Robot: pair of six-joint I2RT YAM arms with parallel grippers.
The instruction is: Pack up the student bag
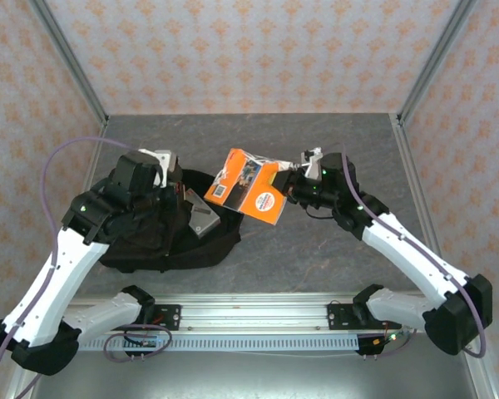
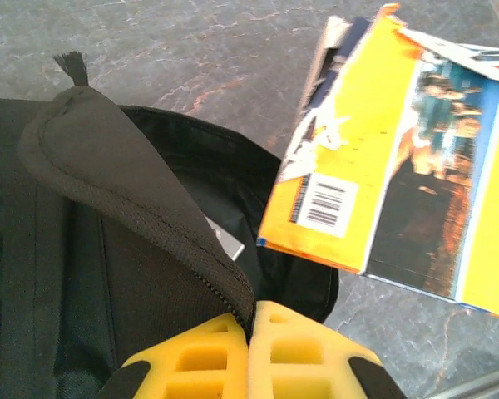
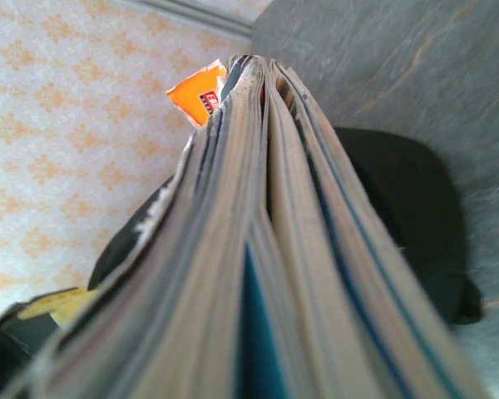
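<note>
- The left tool (image 2: 251,322) has its yellow fingers pressed together on the zip-edged flap of the student bag (image 1: 162,241). This is a large black soft fabric backpack lying on the grey marbled tabletop (image 1: 333,241) in front of the left arm. The pinched flap is lifted, so the mouth gapes toward the right.
- The right tool (image 1: 293,173) is clamped on one edge of a thick orange-and-yellow softcover book (image 1: 249,189) with a barcode on its cover. The book hangs tilted in the air just beside the opening, one corner over the bag's rim.
- The step in hand looks like feeding the book into the mouth.
- To do it well, lead with the lower corner and angle the book down under the raised flap. The left tool should hold the flap high and taut so the zip cannot catch the cover. Let go only once most of the book is inside.
- In the right wrist view the covers and pages fan apart. Loose leaves could snag on the rim, so a slow, straight slide seems wise.
- A pale grey flat thing (image 1: 201,218) already lies inside. The book should go alongside it, not onto its edge.
- Hard to make out:
  - How deep the bag is cannot be told.
  - What the grey thing is cannot be told.
  - The book hides how much of its edge the right tool's fingers cover.
  - A blurred yellow shape at the lower left of the right wrist view cannot be identified.
</note>
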